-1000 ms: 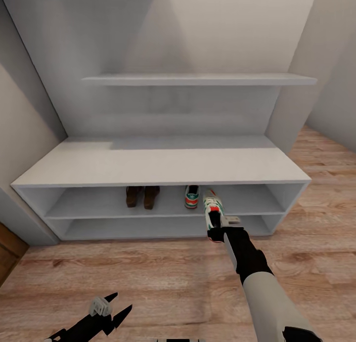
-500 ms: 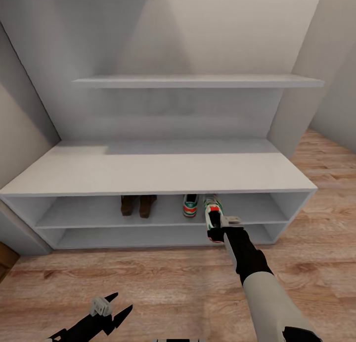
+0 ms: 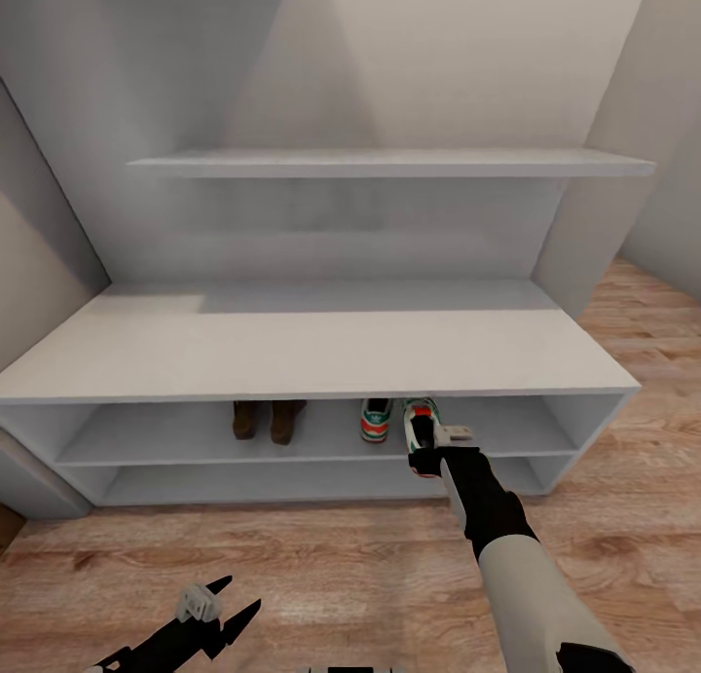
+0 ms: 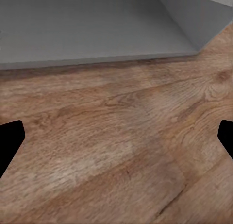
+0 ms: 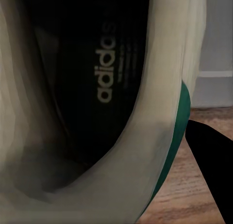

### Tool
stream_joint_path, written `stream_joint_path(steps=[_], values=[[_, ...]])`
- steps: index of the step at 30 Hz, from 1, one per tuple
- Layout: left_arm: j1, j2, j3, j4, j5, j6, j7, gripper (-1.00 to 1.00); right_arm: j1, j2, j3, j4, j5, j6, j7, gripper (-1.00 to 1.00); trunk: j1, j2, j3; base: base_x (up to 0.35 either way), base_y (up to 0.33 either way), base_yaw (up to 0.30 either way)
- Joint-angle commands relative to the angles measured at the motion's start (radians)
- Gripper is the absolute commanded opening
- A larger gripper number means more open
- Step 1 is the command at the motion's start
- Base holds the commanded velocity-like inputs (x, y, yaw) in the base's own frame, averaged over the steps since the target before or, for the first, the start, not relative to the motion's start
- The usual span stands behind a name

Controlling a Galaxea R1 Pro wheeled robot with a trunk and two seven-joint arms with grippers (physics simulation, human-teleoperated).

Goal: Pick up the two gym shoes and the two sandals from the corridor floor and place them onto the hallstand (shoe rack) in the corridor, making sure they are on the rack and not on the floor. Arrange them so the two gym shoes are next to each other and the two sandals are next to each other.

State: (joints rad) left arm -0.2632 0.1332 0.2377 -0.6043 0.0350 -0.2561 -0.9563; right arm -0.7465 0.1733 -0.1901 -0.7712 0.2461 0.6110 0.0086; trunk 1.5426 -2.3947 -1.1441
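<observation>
Head view shows the right gripper (image 3: 424, 446) clamped on a cream-white gym shoe (image 3: 419, 422) with teal side stripes and a red-orange tongue, its toe pushed in over the front edge of the hallstand's upper open shelf while its heel hangs out past that edge, off the floor. Just beside it to the left, the second gym shoe (image 3: 376, 419) sits on the same shelf, red-orange heel patch facing out. Further left on that shelf, apart from the sneakers, the two dark-brown sandals (image 3: 268, 420) stand side by side, touching or nearly so. The light-grey hallstand (image 3: 312, 356) has a broad bench top, a lower open shelf beneath, a tall back panel and a floating shelf (image 3: 389, 162) above. In the right wrist view the held shoe's dark insole (image 5: 97, 83) with white lettering and its cream wall with a teal edge sit right against the camera. The left gripper (image 3: 222, 610) hangs low over the wood-plank corridor floor (image 3: 321, 566), well away from the rack, its black fingers (image 4: 9, 141) spread wide with nothing between them.
</observation>
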Motion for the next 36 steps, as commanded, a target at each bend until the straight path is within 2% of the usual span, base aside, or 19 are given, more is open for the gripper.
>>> stream_joint_path(steps=[1,10,36], values=[[-0.001,0.0,0.002,0.001,0.002,-0.003,-0.004,1.0,-0.001,0.001,-0.003,-0.001,0.004,0.004,0.001,-1.0,0.0,0.0,-0.001,0.018,0.0,0.0],[-0.001,0.0,0.002,-0.001,0.002,-0.003,-0.004,1.0,-0.001,0.001,-0.003,-0.002,0.004,0.004,0.001,-1.0,0.0,0.0,-0.001,0.165,0.0,0.0],[-0.001,-0.002,0.002,0.0,0.001,-0.002,-0.004,1.0,-0.001,0.001,-0.004,-0.002,0.004,0.004,0.001,-1.0,0.0,0.0,-0.001,0.068,0.0,0.0]])
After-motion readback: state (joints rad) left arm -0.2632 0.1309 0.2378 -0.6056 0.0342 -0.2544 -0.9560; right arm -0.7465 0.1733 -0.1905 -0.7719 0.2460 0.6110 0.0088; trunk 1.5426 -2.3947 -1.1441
